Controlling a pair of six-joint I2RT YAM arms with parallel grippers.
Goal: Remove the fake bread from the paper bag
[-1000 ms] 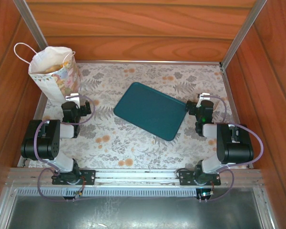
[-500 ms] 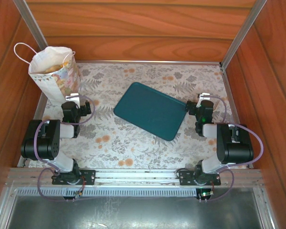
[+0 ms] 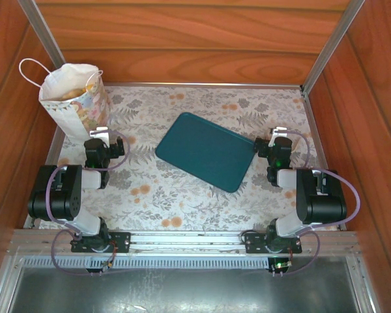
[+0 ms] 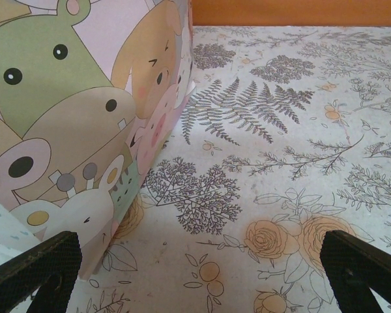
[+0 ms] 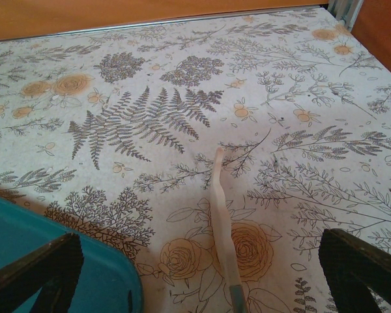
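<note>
The white paper bag (image 3: 73, 98) with pastel animal prints stands upright in the far left corner, its cord handle looping to the left. Golden-brown fake bread (image 3: 75, 92) shows in its open top. My left gripper (image 3: 99, 139) sits just in front of the bag, low over the table and open, nothing between its fingers. From the left wrist, the bag's printed side (image 4: 72, 130) fills the left, with the left gripper (image 4: 202, 274) on bare cloth beside it. My right gripper (image 3: 278, 139) rests open at the right, over the floral cloth (image 5: 202, 261).
A flat teal tray (image 3: 206, 150) lies in the middle of the floral tablecloth, its corner (image 5: 52, 274) close to my right gripper. Wooden walls enclose the table on three sides. A pale cable tie (image 5: 223, 228) shows between the right gripper's fingers only in the right wrist view.
</note>
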